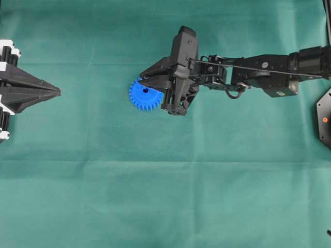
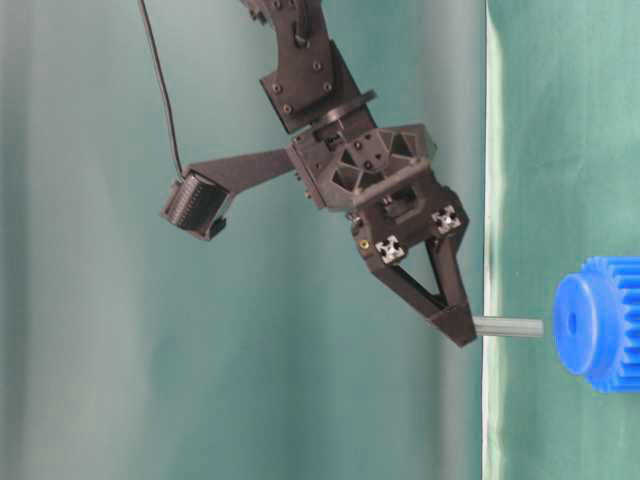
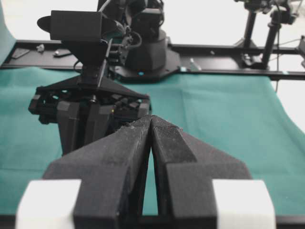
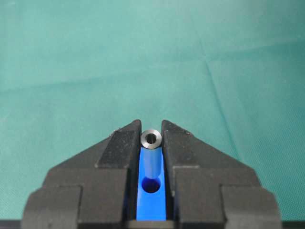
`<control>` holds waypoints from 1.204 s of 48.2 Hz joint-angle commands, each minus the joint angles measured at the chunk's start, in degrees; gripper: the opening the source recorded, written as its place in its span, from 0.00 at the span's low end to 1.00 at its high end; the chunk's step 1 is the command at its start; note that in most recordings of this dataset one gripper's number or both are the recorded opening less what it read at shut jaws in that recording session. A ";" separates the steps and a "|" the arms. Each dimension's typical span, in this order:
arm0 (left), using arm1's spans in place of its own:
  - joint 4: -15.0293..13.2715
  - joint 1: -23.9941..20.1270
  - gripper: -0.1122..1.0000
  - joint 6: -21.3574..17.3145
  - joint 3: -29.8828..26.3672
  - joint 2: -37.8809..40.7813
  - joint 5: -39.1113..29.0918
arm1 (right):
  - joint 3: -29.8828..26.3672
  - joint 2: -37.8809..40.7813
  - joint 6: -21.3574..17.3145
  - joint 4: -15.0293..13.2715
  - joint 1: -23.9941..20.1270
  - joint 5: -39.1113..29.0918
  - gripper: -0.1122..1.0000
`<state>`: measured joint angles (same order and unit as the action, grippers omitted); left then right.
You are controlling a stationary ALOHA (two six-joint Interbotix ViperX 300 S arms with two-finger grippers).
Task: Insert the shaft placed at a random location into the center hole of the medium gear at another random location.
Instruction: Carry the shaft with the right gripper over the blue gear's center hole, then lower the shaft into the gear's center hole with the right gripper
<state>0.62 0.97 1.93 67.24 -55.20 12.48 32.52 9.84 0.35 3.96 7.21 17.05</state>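
Shaft (image 4: pixel 152 140) is pinched between the jaws of the right gripper (image 1: pixel 146 79), just above the center hole (image 4: pixel 151 185) of the medium gear (image 1: pixel 145 95) on the green counter (image 1: pixel 165 170). The left gripper (image 1: pixel 57 92) is kept apart, jaws pressed together.

The right pincer (image 1: pixel 155 85) hides part of the medium gear (image 1: pixel 143 95) overhead; the shaft (image 2: pixel 508 327) is unseen there.
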 commanded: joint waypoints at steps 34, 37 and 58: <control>0.09 0.18 0.10 0.00 -1.32 0.44 0.18 | -1.05 2.64 -0.18 0.88 -0.18 0.09 0.22; 0.09 0.09 0.10 0.00 -1.32 0.44 0.18 | -1.14 2.99 -0.18 0.97 -0.18 0.09 0.22; 0.09 0.18 0.10 0.09 -1.32 0.44 0.09 | -1.23 5.10 -0.18 1.41 -0.09 0.53 0.22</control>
<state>0.62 0.97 1.93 67.32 -55.20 12.30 32.52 15.73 0.26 5.10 6.94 17.14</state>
